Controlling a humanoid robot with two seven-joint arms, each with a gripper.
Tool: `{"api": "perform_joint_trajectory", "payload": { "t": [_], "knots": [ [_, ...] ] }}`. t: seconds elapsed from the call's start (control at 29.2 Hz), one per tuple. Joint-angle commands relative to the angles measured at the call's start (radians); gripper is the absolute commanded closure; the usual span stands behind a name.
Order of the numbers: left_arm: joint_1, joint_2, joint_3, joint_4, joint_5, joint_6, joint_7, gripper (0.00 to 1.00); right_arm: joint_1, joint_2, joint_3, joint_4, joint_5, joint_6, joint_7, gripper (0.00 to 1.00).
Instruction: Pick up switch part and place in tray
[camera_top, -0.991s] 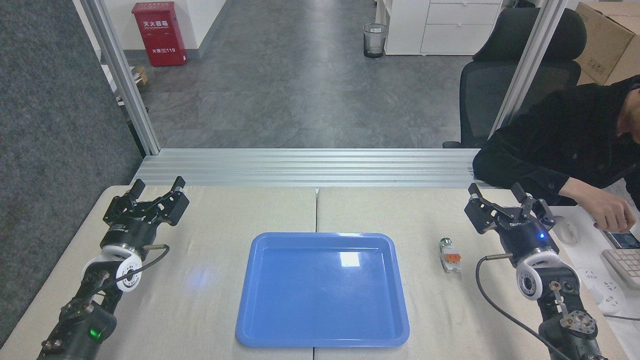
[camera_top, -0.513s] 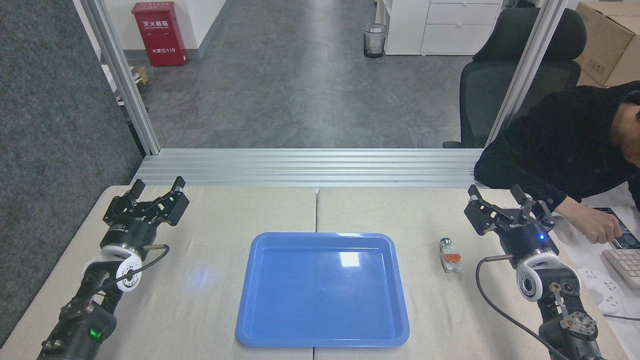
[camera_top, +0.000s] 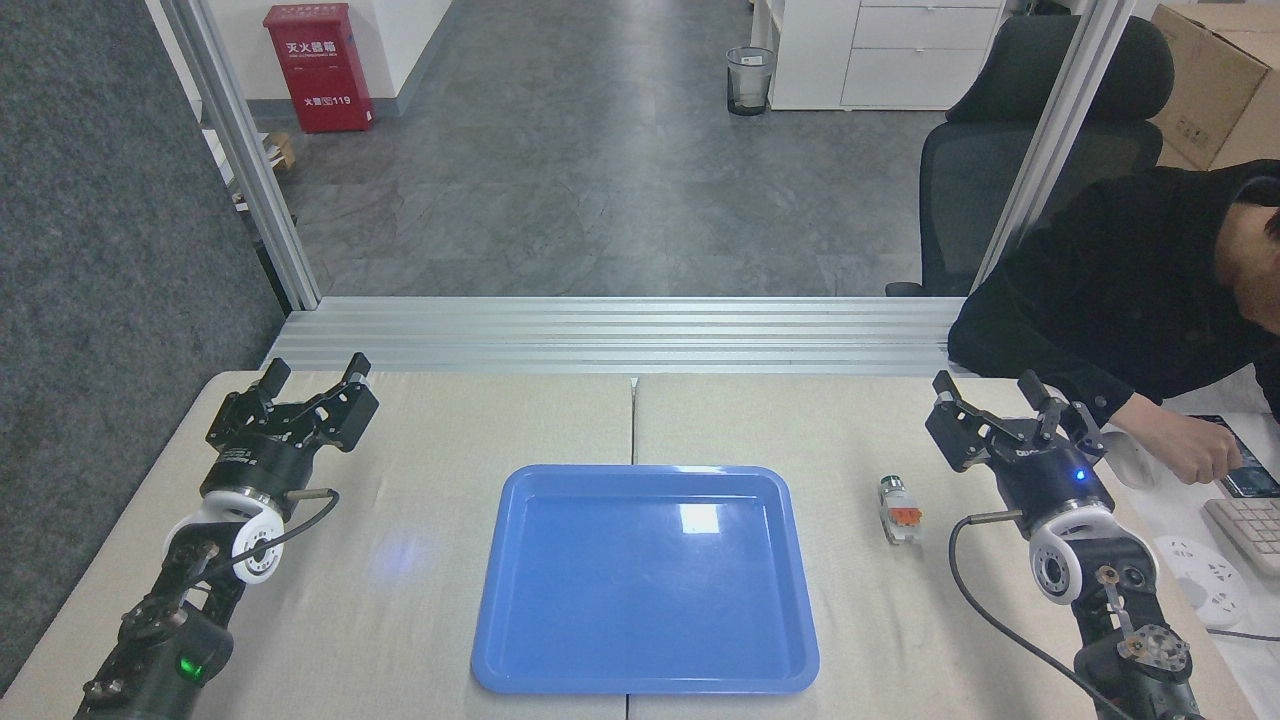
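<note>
The tray (camera_top: 645, 580) lay flat nearest the view, at the middle of the beige worktop (camera_top: 420, 600), with nothing in it (only a glare patch on its glossy floor). To its right, apart from the rim, the switch part (camera_top: 898, 509) rested on the worktop, its round silver end pointing away. Just right of the part and a little farther back, the right gripper (camera_top: 990, 395) hung with its fingers spread and nothing between them. Across the worktop, well left of the tray, the left gripper (camera_top: 315, 372) was likewise spread and held nothing. At the far right a person (camera_top: 1110, 290) in a dark sleeve leaned in, one hand (camera_top: 1195, 450) beside a keyboard (camera_top: 1250, 525). Beyond stood an office chair (camera_top: 1030, 150) and a red cabinet (camera_top: 318, 66).
</note>
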Motion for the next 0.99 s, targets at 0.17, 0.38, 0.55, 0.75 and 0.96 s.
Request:
{"api": "perform_joint_trajectory", "payload": {
  "t": [0.17, 0.38, 0.55, 0.75, 0.96],
  "knots": [
    [0.000, 0.000, 0.000, 0.000, 0.000, 0.001, 0.000, 0.00, 0.001, 0.009, 0.001, -0.002, 0.001, 0.001, 0.001, 0.00],
    [0.000, 0.000, 0.000, 0.000, 0.000, -0.001, 0.000, 0.00, -0.004, -0.006, 0.001, 0.003, 0.003, 0.001, 0.001, 0.00],
    [-0.001, 0.000, 0.000, 0.002, 0.000, 0.001, 0.000, 0.00, -0.007, -0.011, 0.006, 0.004, 0.006, 0.001, 0.001, 0.00],
    [-0.001, 0.000, 0.000, 0.000, 0.000, 0.001, 0.000, 0.00, -0.007, 0.003, 0.021, 0.036, 0.023, 0.001, 0.001, 0.00],
    [-0.001, 0.000, 0.000, 0.002, 0.000, 0.001, 0.000, 0.00, -0.007, 0.016, 0.036, 0.064, 0.035, 0.004, 0.001, 0.00]
  ]
}}
